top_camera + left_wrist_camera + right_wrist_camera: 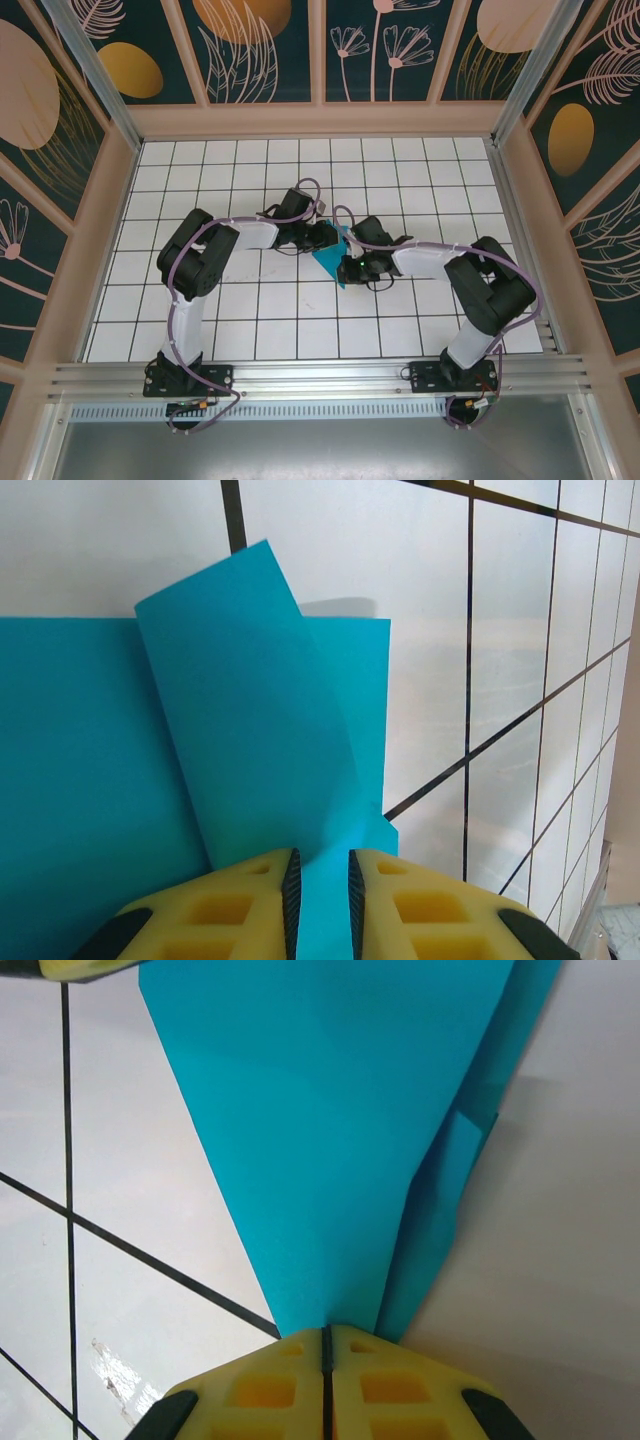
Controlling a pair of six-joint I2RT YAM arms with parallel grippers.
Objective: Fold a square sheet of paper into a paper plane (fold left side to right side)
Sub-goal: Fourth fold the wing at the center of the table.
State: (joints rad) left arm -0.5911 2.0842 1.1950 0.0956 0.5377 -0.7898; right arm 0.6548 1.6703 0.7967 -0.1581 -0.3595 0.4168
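Observation:
The square sheet of paper (328, 258) is a creased teal wedge at the middle of the white grid table, between my two grippers. My left gripper (327, 238) is at its far end. In the left wrist view its jaws (320, 900) stand a narrow gap apart over the paper (250, 710), where one flap curls up off the flat layer. My right gripper (350, 268) is at the wedge's near point. In the right wrist view its jaws (326, 1345) are shut on the tip of the paper (330, 1130), which fans out away from them.
The tiled table (250, 320) is boxed in by peach-framed patterned walls (100, 200) on three sides. A metal rail (320, 375) carrying both arm bases runs along the near edge. Both arms reach inward, elbows out to the sides.

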